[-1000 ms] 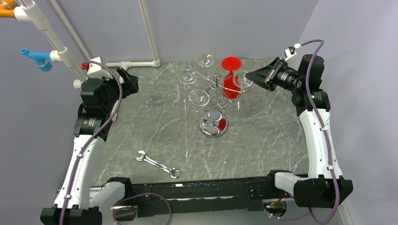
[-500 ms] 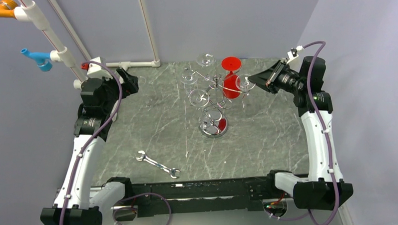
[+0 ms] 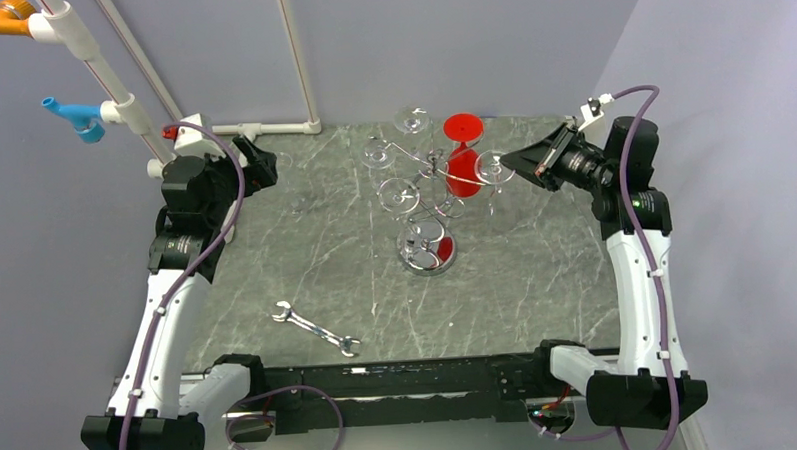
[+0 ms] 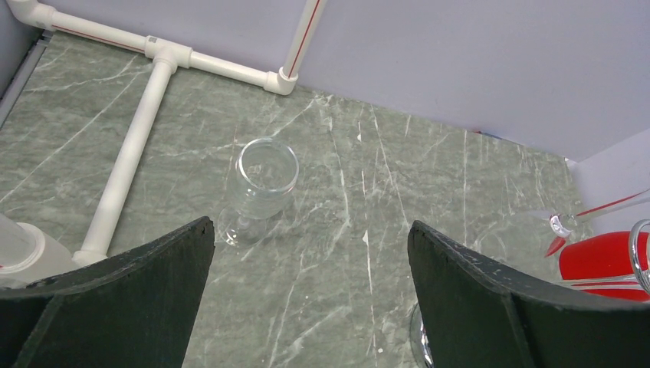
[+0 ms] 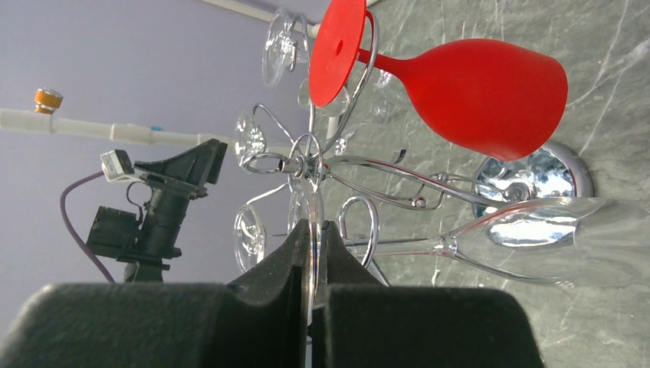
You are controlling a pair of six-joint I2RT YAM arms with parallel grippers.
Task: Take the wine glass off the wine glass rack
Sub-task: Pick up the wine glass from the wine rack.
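Observation:
The chrome wine glass rack (image 3: pixel 427 252) stands at the table's centre back, with curled arms around its post (image 5: pixel 303 163). A red wine glass (image 3: pixel 461 168) and several clear ones hang on it. My right gripper (image 3: pixel 509 164) is shut on the round foot (image 5: pixel 313 222) of a clear wine glass (image 5: pixel 552 230) at the rack's right side. The glass's stem runs just past a curled arm, and I cannot tell if they touch. My left gripper (image 4: pixel 310 225) is open and empty at the back left, over a clear glass (image 4: pixel 264 180) standing upright on the table.
A silver wrench (image 3: pixel 318 329) lies at the front left. White PVC pipes (image 4: pixel 134 149) run along the table's back left corner. Purple walls close the back and right sides. The red glass (image 5: pixel 483 96) hangs just above the held glass in the right wrist view.
My right gripper has drawn to the right with the clear glass's foot in it, away from the rack's post. The left arm has not moved.

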